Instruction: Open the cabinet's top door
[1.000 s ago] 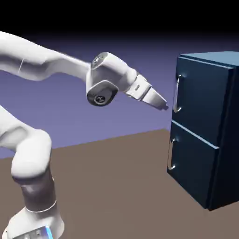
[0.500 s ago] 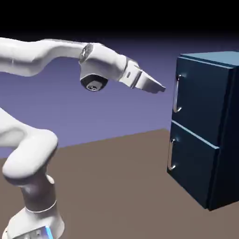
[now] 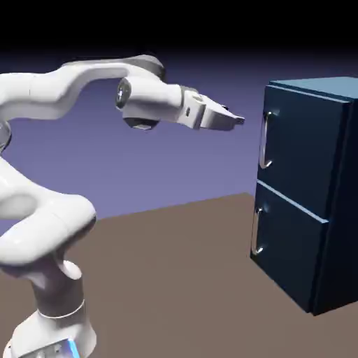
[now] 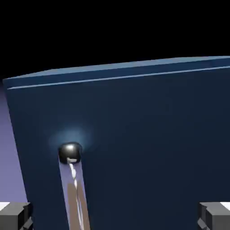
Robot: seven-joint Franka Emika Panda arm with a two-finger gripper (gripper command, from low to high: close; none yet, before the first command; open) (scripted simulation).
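Observation:
The dark blue cabinet (image 3: 311, 192) stands at the exterior view's right. Its top door (image 3: 301, 150) is shut flat, with a silver vertical bar handle (image 3: 265, 140) on its left side. My gripper (image 3: 238, 119) hovers level, a short way left of the handle's upper end, apart from it. In the hand view the top door (image 4: 143, 148) fills the picture, and the handle (image 4: 72, 179) runs down from its round top end at lower left. Both fingertips (image 4: 13, 214) sit far apart at the bottom corners, open, with nothing between them.
The cabinet's lower door (image 3: 287, 238) with its own silver handle (image 3: 257, 229) sits beneath the top one. The brown table (image 3: 175, 280) stretches between my base and the cabinet.
My hand has risen and levelled out, from pointing down at the handle's middle to pointing straight at the door near the handle's top. The door has not moved.

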